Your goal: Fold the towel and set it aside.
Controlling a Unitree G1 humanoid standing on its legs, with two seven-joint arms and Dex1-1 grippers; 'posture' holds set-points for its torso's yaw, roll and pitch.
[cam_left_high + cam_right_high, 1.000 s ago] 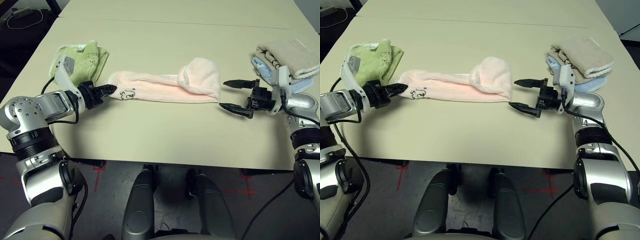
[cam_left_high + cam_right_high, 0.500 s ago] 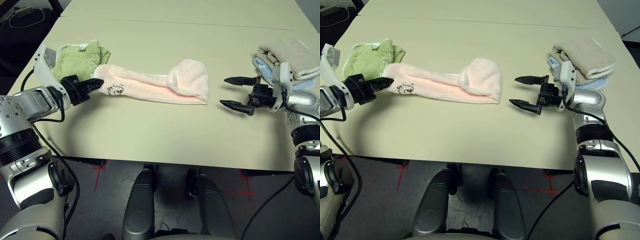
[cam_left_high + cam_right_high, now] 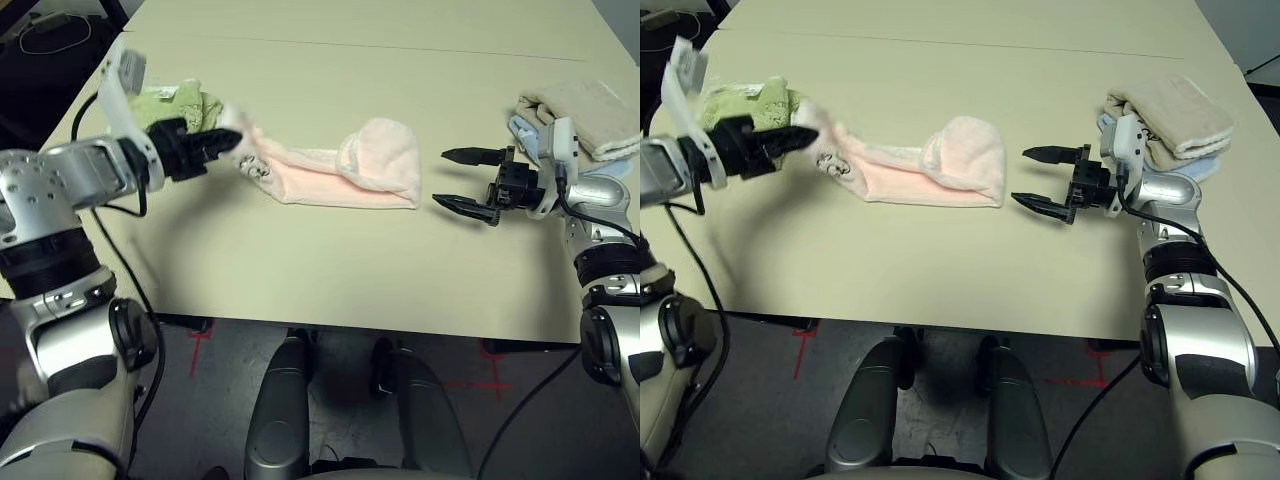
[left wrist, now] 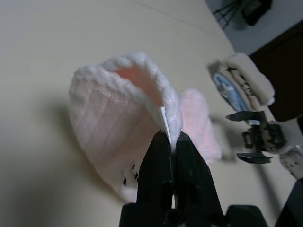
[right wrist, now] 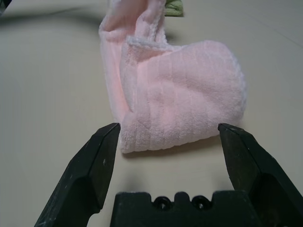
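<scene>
Smooth beige table (image 3: 330,270) w/ a faint seam far across; dark floor around it. L gripper (image 3: 224,143), jaws clamped tight, is pinching one end of the fluffy pale pink terry towel (image 3: 360,170), lifting it, probably clear of the table. The towel's rounded, doubled-over end is lying just ahead of the R gripper (image 3: 462,180), whose jaws are gaping wide, empty.

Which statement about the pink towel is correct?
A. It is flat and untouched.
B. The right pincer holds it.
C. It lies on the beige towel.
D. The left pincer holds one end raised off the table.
D: the left pincer is shut on the pink towel's end, raised above the table.
</scene>
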